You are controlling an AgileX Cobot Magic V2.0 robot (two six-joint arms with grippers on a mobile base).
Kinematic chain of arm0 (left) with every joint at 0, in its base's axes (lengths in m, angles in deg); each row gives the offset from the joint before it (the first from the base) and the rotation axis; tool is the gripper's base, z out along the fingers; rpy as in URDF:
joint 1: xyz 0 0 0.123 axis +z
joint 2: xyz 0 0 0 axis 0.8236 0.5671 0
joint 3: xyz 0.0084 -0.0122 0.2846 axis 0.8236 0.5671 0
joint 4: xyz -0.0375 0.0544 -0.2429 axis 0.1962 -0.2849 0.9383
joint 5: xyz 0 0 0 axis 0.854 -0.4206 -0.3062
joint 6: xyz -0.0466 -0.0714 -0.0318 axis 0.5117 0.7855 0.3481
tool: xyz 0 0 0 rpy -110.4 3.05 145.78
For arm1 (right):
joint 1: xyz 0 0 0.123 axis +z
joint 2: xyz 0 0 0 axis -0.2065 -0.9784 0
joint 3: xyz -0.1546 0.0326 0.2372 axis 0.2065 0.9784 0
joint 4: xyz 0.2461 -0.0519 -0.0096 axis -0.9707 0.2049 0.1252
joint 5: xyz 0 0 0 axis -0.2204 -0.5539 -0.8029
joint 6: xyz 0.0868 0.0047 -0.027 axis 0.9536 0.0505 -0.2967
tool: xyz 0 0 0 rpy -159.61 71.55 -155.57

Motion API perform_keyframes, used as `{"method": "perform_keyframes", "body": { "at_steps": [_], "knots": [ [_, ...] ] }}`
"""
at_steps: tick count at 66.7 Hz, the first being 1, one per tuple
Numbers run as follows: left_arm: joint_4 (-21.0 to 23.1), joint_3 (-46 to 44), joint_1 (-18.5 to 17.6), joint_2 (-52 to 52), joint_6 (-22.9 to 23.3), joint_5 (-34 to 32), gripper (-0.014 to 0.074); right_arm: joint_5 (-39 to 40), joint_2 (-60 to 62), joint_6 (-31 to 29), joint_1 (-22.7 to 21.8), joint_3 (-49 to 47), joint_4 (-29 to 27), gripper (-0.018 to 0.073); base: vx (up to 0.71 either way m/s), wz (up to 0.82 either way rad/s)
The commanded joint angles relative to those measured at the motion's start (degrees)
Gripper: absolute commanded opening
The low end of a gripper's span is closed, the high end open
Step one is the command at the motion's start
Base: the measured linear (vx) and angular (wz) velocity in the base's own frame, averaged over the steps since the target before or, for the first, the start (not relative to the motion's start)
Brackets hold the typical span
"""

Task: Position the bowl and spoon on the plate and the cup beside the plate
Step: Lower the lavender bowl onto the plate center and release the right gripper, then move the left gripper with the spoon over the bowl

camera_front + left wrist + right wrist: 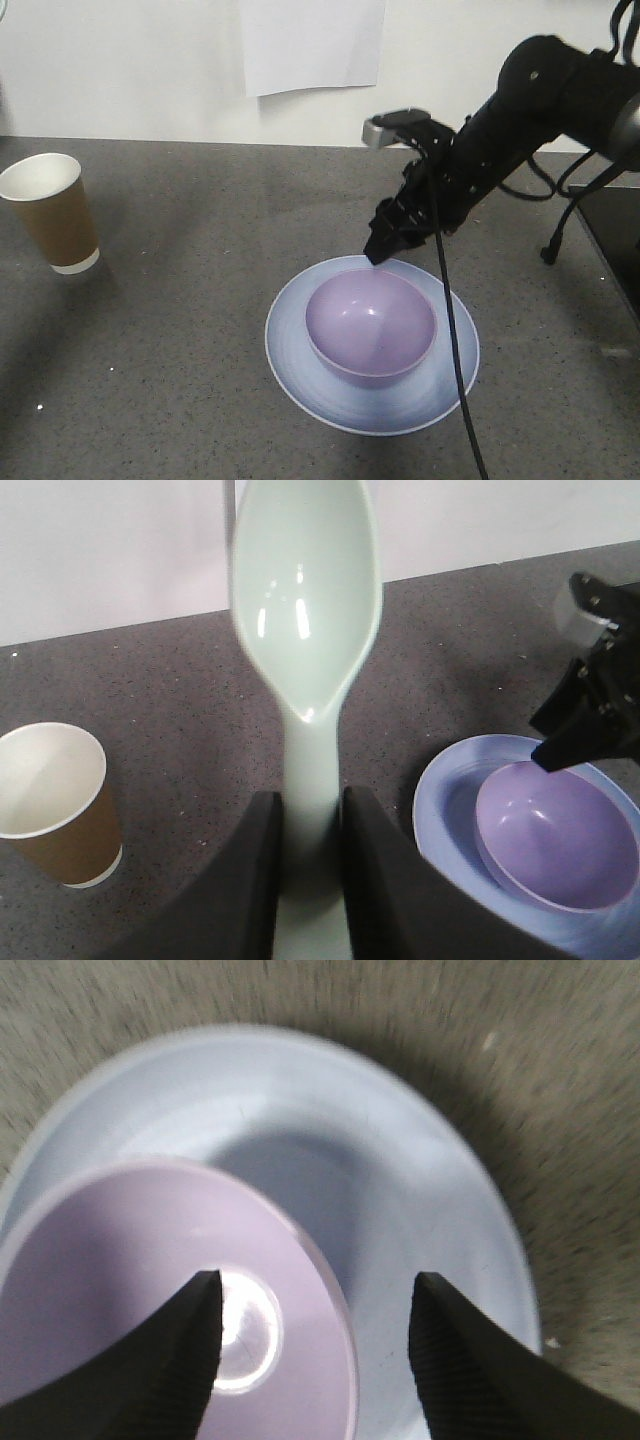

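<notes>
**Bowl seated, spoon held aloft, cup not yet moved**

The grey speckled table (pixel 180 330) carries everything. On it lies the pale blue plate (pixel 290 345). The lavender bowl (pixel 370 325) sits roughly in the plate's middle, leaving a bare ring all round, so we judge that step done. The right hand (pixel 385 245) hovers over the bowl's far rim, its jaws spread and holding nothing.

The brown paper cup (pixel 52 212) stands upright and well apart from the plate, so it is not yet in place.

The mint-green spoon (pixel 305 610) is up off the table. The left hand (pixel 308 815) pinches its handle, and the scoop points away from the wrist.

We take placing the spoon as the step in hand. The next move, as we see it, needs the right hand out of the way. The left hand must then carry the spoon across and lay it on the plate without nudging the bowl.
</notes>
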State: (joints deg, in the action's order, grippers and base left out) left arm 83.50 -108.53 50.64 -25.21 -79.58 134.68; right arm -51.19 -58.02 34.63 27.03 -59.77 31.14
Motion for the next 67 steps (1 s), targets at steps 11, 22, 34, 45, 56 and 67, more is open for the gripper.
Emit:
{"method": "perform_keyframes", "body": {
  "at_steps": [11, 22, 34, 45, 56, 67],
  "knots": [
    [1.5, -1.4, 0.0, -0.8, 0.0, -2.7, -0.0006, -1.4, 13.8, 3.2, -0.2, -10.6, -0.8, 0.0279, 0.00, 0.00],
    [3.4, -1.4, 0.0, -0.7, -0.6, -2.5, -0.0006, 0.6, 26.0, 2.7, -0.2, -10.8, 0.3, 0.0017, 0.00, 0.00],
    [11.8, -1.4, 0.0, 2.1, -7.1, 0.3, -0.0006, 0.9, 43.5, 2.8, -0.2, -6.0, 2.0, -0.0007, 0.00, 0.00],
    [18.4, -1.4, -0.1, 6.2, -11.5, 4.0, -0.0006, 7.4, 66.1, 5.4, -0.2, 10.1, 4.4, -0.0006, 0.00, 0.00],
    [19.7, -1.4, -1.7, 10.6, -13.1, 6.0, -0.0008, 17.8, 93.8, 16.5, -0.2, 33.1, 14.5, -0.0006, 0.00, 0.00],
    [18.8, -1.5, -8.9, 14.4, -13.4, 4.7, -0.0008, 15.1, 107.9, 30.9, 0.2, 45.8, 19.5, -0.0006, 0.00, 0.00]
  ]
}}
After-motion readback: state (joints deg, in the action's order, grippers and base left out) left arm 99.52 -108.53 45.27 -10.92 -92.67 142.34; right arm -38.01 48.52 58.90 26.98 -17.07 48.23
